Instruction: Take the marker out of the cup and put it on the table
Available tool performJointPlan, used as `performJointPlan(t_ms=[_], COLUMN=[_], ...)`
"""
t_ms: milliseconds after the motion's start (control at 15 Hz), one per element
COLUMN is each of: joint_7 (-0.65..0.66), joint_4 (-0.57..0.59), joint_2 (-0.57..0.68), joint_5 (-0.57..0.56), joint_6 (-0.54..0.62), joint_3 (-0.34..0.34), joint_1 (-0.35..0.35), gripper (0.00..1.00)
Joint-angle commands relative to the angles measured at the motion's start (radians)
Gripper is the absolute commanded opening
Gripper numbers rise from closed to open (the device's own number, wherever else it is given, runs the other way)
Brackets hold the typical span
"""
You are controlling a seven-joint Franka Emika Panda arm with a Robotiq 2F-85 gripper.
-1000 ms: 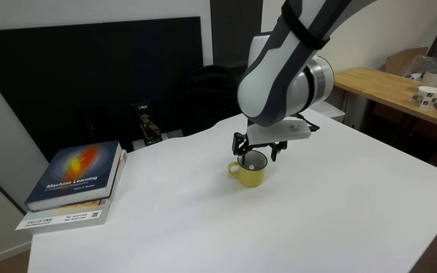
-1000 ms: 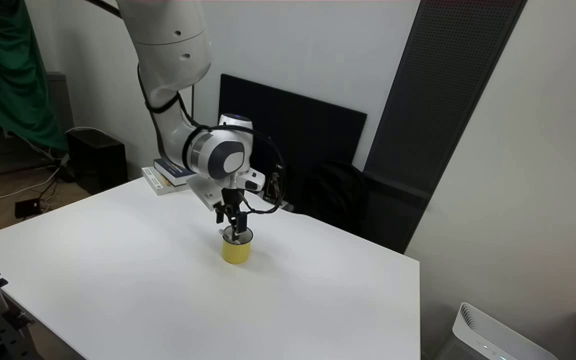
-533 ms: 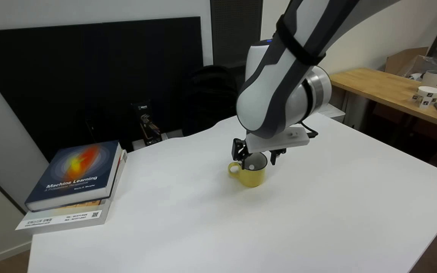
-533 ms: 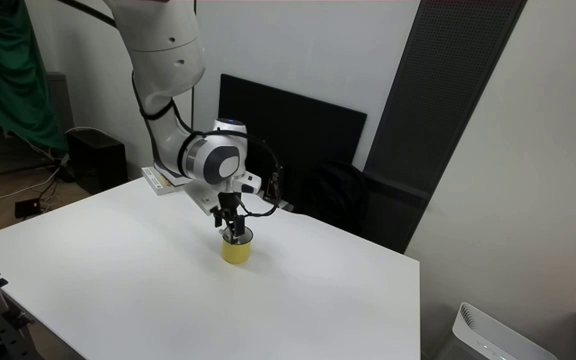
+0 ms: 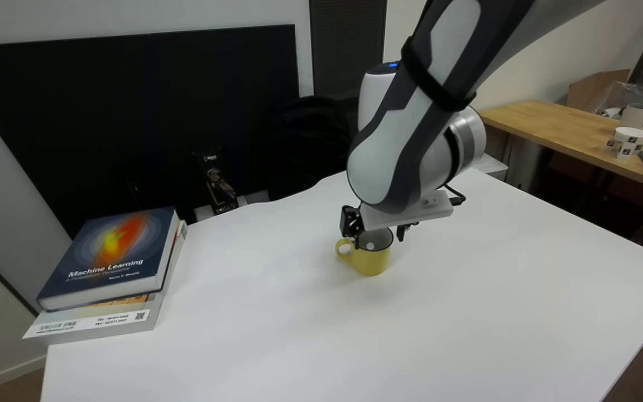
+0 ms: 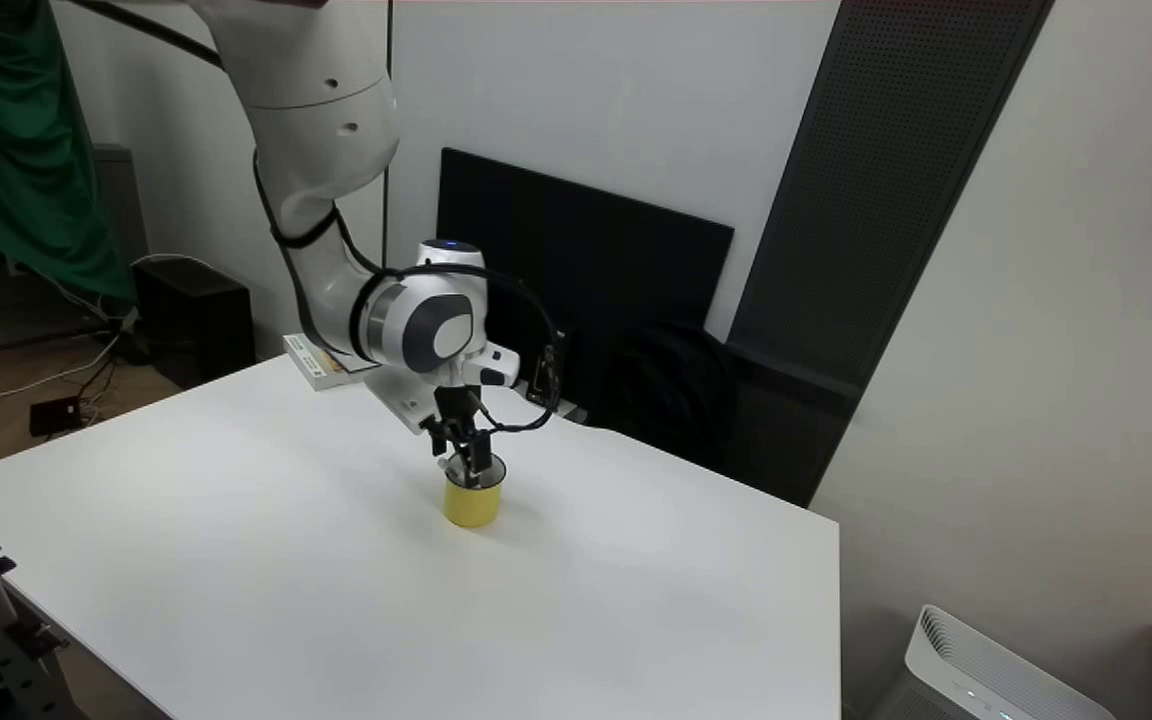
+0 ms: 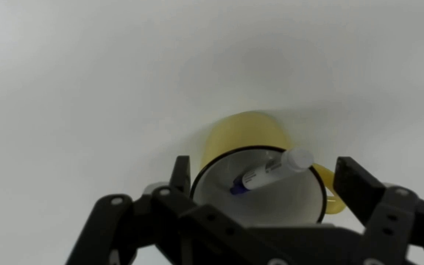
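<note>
The yellow cup [image 5: 370,263] stands upright on the white table [image 5: 321,340]. It also shows in an exterior view [image 6: 471,508] and the wrist view [image 7: 247,134], with a black rim and pale inside. The marker [image 7: 267,175] leans inside the cup, dark blue end down and white end against the rim near the handle. My gripper [image 7: 267,178] is open, its fingers spread on both sides of the cup opening with the marker between them, touching nothing that I can see. In both exterior views the gripper [image 5: 379,237] is low over the cup's rim [image 6: 476,484].
Two stacked books [image 5: 112,262] lie at the table's corner. A black panel [image 5: 132,123] stands behind the table. A wooden desk [image 5: 567,134] with paper cups [image 5: 631,137] is off to the side. A white appliance [image 6: 996,670] stands beyond the table edge.
My gripper has come down closer to the cup, mostly in the first half second, and shifted slightly. It stays open. The cup and marker have not moved.
</note>
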Motion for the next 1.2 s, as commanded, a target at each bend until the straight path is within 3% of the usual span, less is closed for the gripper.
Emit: performJointPlan(t_ms=[0,133,733,800,1133], joint_7=[0.048,0.050,0.064,0.067,0.082], joint_4=[0.002,0.004,0.015,0.016,0.032], joint_2=[0.005,0.007,0.018,0.018,0.002], joint_5=[-0.023,-0.024,-0.035,-0.037,-0.051], joint_6=[0.014,0.006,-0.011,-0.012,-0.038], joint_3=[-0.023,-0.026,-0.038,-0.041,-0.074], joint_1=[0.023,0.026,0.040,0.043,0.062], gripper=[0.75,0.66,0.04,0.00,0.04])
